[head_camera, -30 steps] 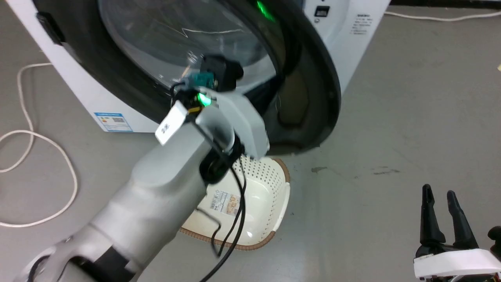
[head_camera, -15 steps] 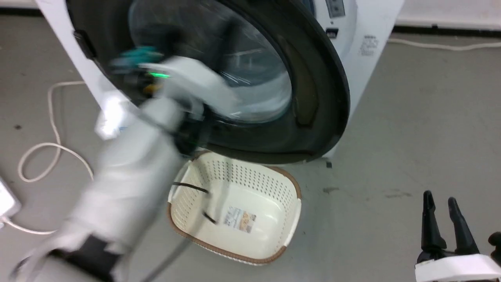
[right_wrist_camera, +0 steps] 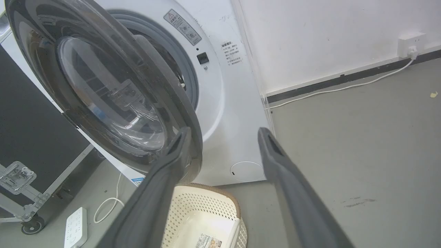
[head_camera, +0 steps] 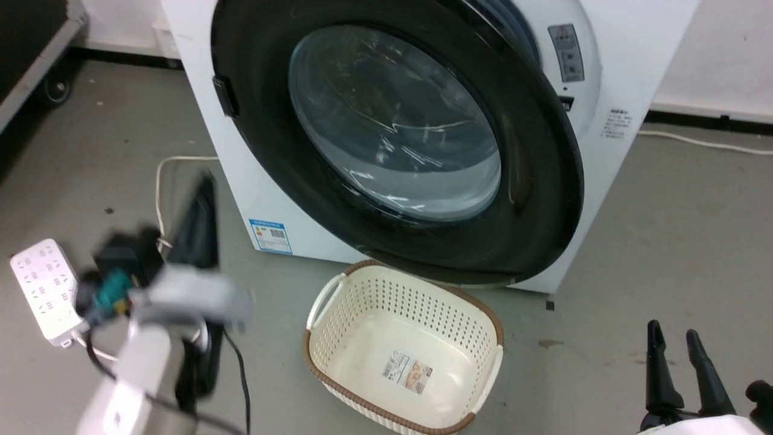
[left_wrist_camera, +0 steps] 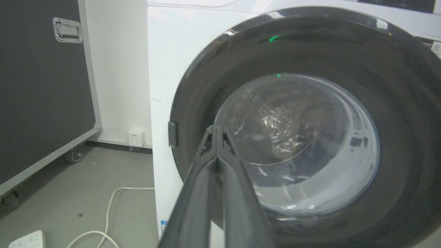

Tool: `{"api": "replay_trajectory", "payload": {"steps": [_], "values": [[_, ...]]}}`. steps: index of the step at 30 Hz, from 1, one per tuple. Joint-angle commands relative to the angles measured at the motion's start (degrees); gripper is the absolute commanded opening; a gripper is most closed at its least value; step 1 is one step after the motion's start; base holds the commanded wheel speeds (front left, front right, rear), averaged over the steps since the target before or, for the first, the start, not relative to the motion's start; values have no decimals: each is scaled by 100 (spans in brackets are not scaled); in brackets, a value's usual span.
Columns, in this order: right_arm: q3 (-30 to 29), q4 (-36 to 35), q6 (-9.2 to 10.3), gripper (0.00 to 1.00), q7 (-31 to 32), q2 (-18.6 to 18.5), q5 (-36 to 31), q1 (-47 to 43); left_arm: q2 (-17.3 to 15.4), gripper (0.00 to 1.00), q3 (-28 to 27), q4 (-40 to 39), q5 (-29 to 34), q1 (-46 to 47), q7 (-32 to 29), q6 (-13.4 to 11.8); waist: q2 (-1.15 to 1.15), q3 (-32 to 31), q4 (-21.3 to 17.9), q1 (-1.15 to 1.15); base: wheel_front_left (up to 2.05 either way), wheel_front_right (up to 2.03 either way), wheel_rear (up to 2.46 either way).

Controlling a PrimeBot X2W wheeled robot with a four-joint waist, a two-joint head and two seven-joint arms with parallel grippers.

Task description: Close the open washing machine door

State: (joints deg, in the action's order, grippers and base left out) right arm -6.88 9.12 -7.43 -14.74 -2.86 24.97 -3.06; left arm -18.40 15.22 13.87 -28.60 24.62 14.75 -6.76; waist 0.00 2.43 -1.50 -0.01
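Note:
The white washing machine (head_camera: 628, 54) stands ahead on the floor. Its round black washing machine door (head_camera: 398, 139) with the clear glass bowl hangs ajar. In the right wrist view the washing machine door (right_wrist_camera: 103, 86) stands off the washing machine (right_wrist_camera: 234, 103) front, and the grey gasket shows behind it. My left gripper (head_camera: 205, 181) is shut and holds nothing, low at the left, apart from the door. In the left wrist view the left gripper (left_wrist_camera: 215, 128) points at the washing machine door (left_wrist_camera: 299, 144). My right gripper (head_camera: 670, 335) is open and empty at the lower right, right gripper (right_wrist_camera: 224, 132) facing the door's free edge.
A cream perforated basket (head_camera: 326, 302) sits on the floor below the door. A white power strip (head_camera: 42, 290) and a white cable (head_camera: 160, 181) lie at the left. A black wheeled case (head_camera: 30, 48) stands at the far left. Open grey floor lies to the right.
The head view has lifted and shifted. My left arm has come off the door's glass and moved to the lower left. The right gripper stays open in place.

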Motion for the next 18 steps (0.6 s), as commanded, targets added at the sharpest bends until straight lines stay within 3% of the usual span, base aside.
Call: {"api": "replay_trajectory", "payload": {"steps": [1, 4, 7, 15, 16, 17, 18], "values": [[30, 6, -6, 100, -26, -1, -45, -76, -35, 0, 62, -31, 62, -264, 24, 176, 0, -72, 39, 1, 0, 0, 0], [87, 17, -6, 100, -26, -1, -48, -75, -145, 0, 211, -54, 57, -739, 24, 576, 0, -123, 23, 1, 0, 0, 0], [117, 29, -6, 100, -26, -1, -32, -119, -112, 0, 185, -6, -83, -1097, 24, 715, 0, -180, 63, 1, 0, 0, 0], [258, 78, -6, 100, -26, -1, -14, -259, 250, 0, -42, 123, -275, -1611, 25, 692, 0, -193, 138, 1, 0, 0, 0], [265, 82, -6, 100, -26, -1, -32, -271, 288, 13, -64, 146, -252, -1646, 25, 676, 0, -195, 146, 1, 0, 0, 0], [268, 83, -6, 100, -26, -1, -52, -280, 321, 72, -91, 166, -220, -1672, 25, 655, 0, -195, 154, 1, 0, 0, 0], [268, 82, -6, 100, -26, -1, -72, -286, 357, 100, -105, 179, -196, -1692, 25, 662, 0, -195, 161, 1, 0, 0, 0]]}}
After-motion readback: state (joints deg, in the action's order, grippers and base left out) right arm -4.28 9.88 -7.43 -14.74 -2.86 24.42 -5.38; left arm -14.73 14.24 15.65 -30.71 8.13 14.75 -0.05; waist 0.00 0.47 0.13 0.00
